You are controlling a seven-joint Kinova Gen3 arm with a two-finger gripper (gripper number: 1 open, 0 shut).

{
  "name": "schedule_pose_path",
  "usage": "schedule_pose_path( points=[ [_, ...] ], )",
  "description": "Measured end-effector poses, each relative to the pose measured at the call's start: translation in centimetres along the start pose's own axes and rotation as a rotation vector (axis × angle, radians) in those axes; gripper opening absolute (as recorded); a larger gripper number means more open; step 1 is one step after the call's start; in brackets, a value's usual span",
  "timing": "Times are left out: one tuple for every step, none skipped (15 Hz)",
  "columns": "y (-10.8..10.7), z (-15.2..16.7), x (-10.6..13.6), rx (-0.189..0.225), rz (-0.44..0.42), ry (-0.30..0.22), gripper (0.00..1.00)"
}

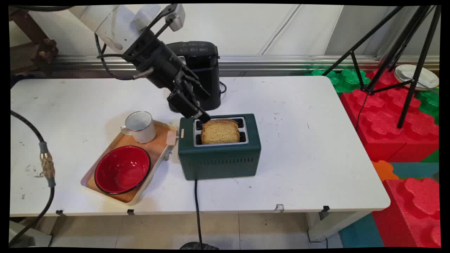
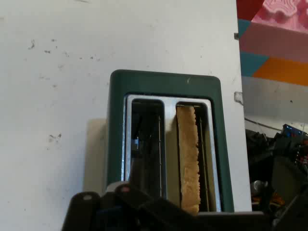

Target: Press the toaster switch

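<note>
The gripper (image 1: 202, 116) hangs at the far left corner of the green toaster (image 1: 219, 160), its tip just above the toaster's top and close to the upper left edge of the slice of bread (image 1: 220, 131). The jaws are spread wide open, but whether they touch the bread cannot be told.

The toaster stands near the middle of the white desk (image 1: 299, 140). Just behind the gripper, on the far side, stands a black kettle-like appliance (image 1: 202, 66). To the left of the toaster lies a wooden tray (image 1: 158, 146) whose right corner is just beside the toaster's lever; on it sit a white mug (image 1: 139, 126) at the far end and a red bowl (image 1: 122, 169) at the near end.

The bread is brown and stands upright in one slot, its top rising above the toaster; in the hand view the other slot (image 2: 147, 144) is seen beside it. A black cord (image 1: 197, 203) runs from the toaster's near side off the desk edge.
</note>
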Motion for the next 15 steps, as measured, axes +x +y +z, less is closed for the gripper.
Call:
schedule_pose_path(
  points=[
    [0.1, -0.2, -0.2, 0.002, 0.000, 0.007, 1.00],
    [0.1, -0.3, -0.3, 0.003, 0.000, 0.013, 1.00],
    [0.2, -0.6, -0.6, 0.006, 0.000, 0.023, 1.00],
    [0.2, -0.8, -0.8, 0.008, -0.001, 0.030, 1.00],
    [0.3, -1.1, -1.1, 0.013, -0.003, 0.041, 1.00],
    [0.3, -1.5, -1.6, 0.018, -0.003, 0.050, 1.00],
    [0.4, -2.0, -2.2, 0.023, -0.002, 0.057, 1.00],
    [0.5, -2.3, -2.5, 0.026, -0.001, 0.061, 1.00],
    [0.5, -2.7, -3.0, 0.029, 0.001, 0.065, 1.00],
    [0.6, -3.0, -3.4, 0.032, 0.004, 0.068, 1.00],
    [0.7, -3.5, -4.1, 0.037, 0.009, 0.072, 1.00],
    [0.7, -3.9, -4.7, 0.041, 0.012, 0.075, 1.00],
    [0.8, -4.2, -5.1, 0.044, 0.013, 0.076, 1.00],
    [0.9, -4.7, -5.8, 0.047, 0.015, 0.075, 1.00],
    [1.0, -5.1, -6.5, 0.050, 0.015, 0.073, 1.00]
  ],
)
